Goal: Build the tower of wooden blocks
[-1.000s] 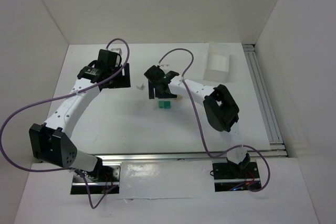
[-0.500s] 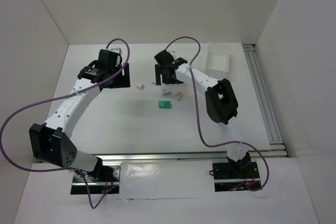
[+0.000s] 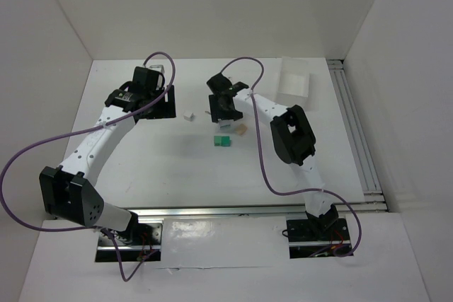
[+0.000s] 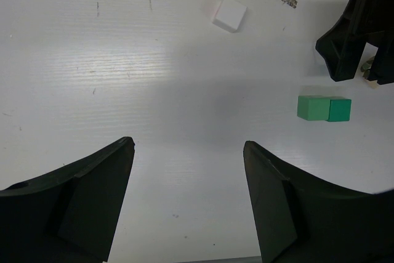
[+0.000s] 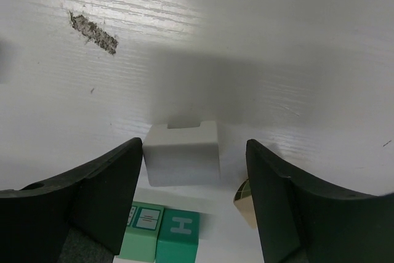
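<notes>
Lab: white enclosure walls (image 3: 212,5), aluminium rail (image 3: 233,211).

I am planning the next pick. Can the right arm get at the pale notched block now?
Probably yes. The right claw is open, and the pale notched block already lies between its jaws. The green blocks sit close on the block's near side and may get nudged.

Both arms extended; left pincer (image 4: 188,146) spread wide; right pincer (image 5: 194,146) spread, tips low.
</notes>
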{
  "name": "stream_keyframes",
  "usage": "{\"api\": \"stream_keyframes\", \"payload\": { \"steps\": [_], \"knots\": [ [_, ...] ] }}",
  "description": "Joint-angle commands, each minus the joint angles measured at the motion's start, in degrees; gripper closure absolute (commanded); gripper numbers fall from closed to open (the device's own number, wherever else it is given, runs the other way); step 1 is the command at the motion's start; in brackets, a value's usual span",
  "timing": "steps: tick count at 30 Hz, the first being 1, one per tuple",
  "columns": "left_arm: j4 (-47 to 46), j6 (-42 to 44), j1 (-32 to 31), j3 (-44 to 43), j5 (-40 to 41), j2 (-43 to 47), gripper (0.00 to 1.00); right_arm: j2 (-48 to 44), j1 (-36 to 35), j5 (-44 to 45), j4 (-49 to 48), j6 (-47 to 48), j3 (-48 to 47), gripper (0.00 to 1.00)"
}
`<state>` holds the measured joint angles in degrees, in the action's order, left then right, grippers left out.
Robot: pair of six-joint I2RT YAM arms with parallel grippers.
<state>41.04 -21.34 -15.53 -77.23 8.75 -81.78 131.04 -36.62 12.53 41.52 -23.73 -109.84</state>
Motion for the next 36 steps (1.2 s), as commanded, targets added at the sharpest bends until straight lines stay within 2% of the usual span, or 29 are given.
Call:
{"api": "stream_keyframes", "payload": {
  "steps": [1,3,9,11,14,15,25,36],
  "knots": [
    [-1.0,-0.5,-0.2,-0.5,0.6,0.8,0.16,0.2,-0.4,-0.6,-0.2,0.6,-1.7,0.26],
    [-1.0,-0.5,-0.2,-0.5,0.6,0.8,0.16,0.7,-0.4,-1.1,-0.2,0.6,-1.7,0.26],
    [-1.0,-0.5,-0.2,-0.5,0.6,0.8,0.16,1.2,-0.4,-1.1,-0.2,0.6,-1.7,0.34],
    [-1.0,-0.5,-0.2,-0.5,0.6,0.8,0.16,0.7,-0.4,-0.4,-0.2,0.6,-1.2,0.40],
    [-1.0,-0.5,-0.2,0.1,0.6,0.8,0.16,0.2,-0.4,-0.4,-0.2,0.1,-1.2,0.56],
    [-1.0,-0.5,-0.2,0.1,0.6,0.8,0.16,-0.7,-0.4,0.4,0.4,-0.6,-1.7,0.58],
    [-0.5,-1.0,-0.2,0.7,0.0,2.9,0.16,-14.4,-3.4,7.1,-2.4,-10.2,7.5,0.58],
    [-0.5,-1.0,-0.7,2.3,-0.5,4.7,0.16,-18.0,-10.0,7.0,-2.4,-19.2,17.9,0.58]
  ]
}}
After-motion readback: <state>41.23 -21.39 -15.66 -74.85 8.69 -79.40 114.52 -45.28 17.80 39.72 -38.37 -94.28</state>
